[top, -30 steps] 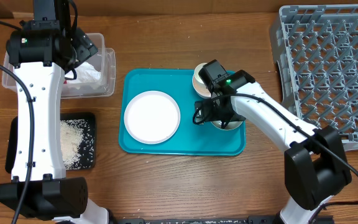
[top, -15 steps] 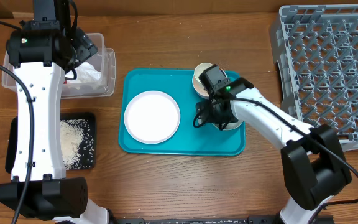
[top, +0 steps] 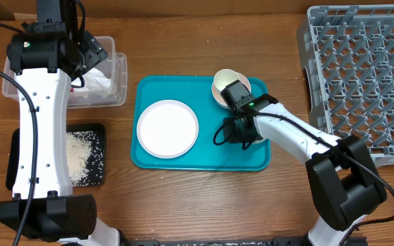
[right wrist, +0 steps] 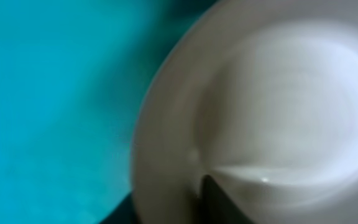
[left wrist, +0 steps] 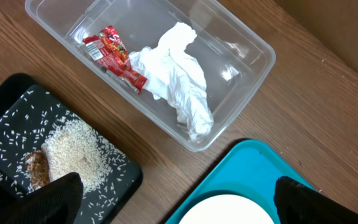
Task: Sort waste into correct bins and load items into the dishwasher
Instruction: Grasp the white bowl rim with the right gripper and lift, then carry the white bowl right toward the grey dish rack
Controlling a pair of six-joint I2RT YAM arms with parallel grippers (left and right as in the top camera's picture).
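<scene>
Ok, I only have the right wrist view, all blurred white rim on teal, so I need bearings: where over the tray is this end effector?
Observer: The right end effector sits low over the right side of the teal tray, next to the bowl, on the side nearer the robot.
Operator: Is the plate close?
Observer: No, the white plate lies apart, on the tray's left half.
Operator: Anything in the rack?
Observer: No dishes on the visible part of the dish rack, right of the tray.
</scene>
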